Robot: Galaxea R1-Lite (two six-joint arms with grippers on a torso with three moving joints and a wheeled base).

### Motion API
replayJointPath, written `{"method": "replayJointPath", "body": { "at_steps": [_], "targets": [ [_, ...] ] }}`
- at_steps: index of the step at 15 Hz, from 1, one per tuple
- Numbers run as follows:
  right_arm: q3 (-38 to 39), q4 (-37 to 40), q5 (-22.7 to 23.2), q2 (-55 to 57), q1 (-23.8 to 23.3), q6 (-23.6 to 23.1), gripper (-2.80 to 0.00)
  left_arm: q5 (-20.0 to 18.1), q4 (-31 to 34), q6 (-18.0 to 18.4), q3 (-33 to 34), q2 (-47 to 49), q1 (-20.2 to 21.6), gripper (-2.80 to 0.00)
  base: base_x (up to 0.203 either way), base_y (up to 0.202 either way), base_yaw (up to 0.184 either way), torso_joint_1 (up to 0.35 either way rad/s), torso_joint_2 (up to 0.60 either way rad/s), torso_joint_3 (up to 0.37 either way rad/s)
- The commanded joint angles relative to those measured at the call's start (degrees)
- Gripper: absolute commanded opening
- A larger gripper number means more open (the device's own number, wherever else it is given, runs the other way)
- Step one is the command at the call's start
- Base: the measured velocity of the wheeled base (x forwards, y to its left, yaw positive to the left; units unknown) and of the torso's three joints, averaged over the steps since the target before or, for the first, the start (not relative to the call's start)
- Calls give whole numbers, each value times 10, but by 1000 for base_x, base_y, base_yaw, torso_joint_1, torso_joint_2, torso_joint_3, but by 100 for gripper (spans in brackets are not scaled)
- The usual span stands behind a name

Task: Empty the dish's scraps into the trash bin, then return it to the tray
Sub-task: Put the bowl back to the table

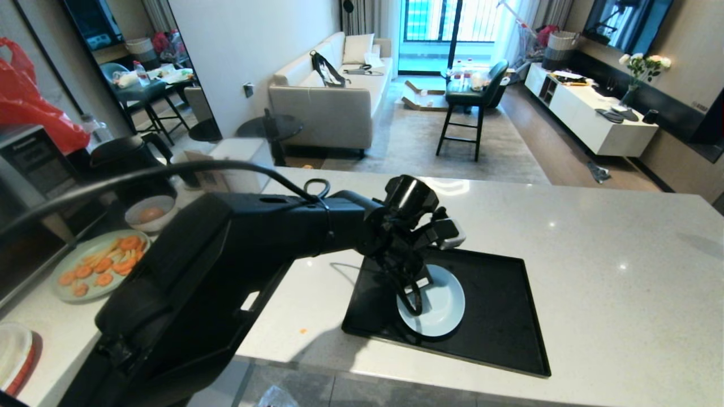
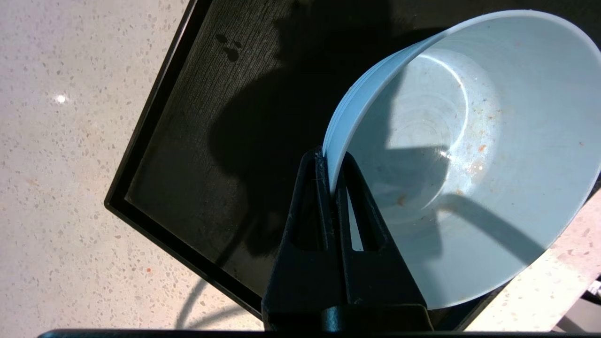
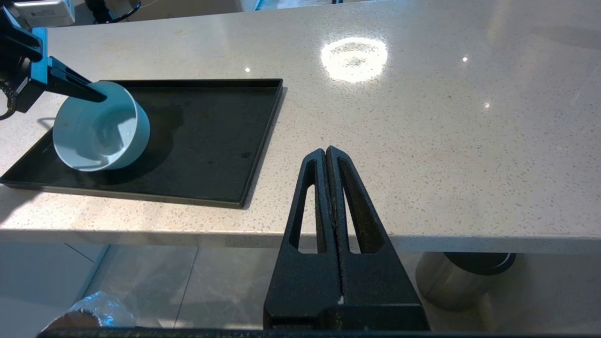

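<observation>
On the speckled counter [image 1: 594,254], the left hand [image 2: 334,173] pinches the dish [image 2: 469,155] over the tray [image 2: 197,141].

Table [image 1: 594,254]: pale speckled stone top. Near its left edge, pale green plate [image 1: 68,288] carrying orange carrot slices [image 1: 107,263] and pale strips. Just behind the plate, greyish bowl [image 1: 148,213] with 1 pale rounded item inside. Black kettle [image 1: 127,161] behind the bowl. Red plastic bag [image 1: 28,107] at far left. 1 small orange crumb [image 1: 303,330] near the front edge. Brushed-steel cylinder with black top [image 3: 462,277] on the floor below. Beyond the table: sofa [image 1: 334,96], dark bar stool [image 1: 472,99], white cabinet [image 1: 588,116].
</observation>
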Motion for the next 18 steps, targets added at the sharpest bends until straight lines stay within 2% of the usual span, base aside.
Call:
{"method": "replayJointPath", "body": {
  "at_steps": [1,3,9,18],
  "targets": [
    [0,0,0,0,0,0,-280,1,4,5,1,3,0,-280,0,0,0,0,0,0],
    [0,0,0,0,0,0,-280,3,7,8,1,5,0,-280,0,0,0,0,0,0],
    [0,0,1,0,0,0,-280,9,1,88,0,15,2,-280,0,0,0,0,0,0],
    [0,0,0,0,0,0,-280,10,-10,98,-4,14,2,-280,0,0,0,0,0,0]
  ]
}}
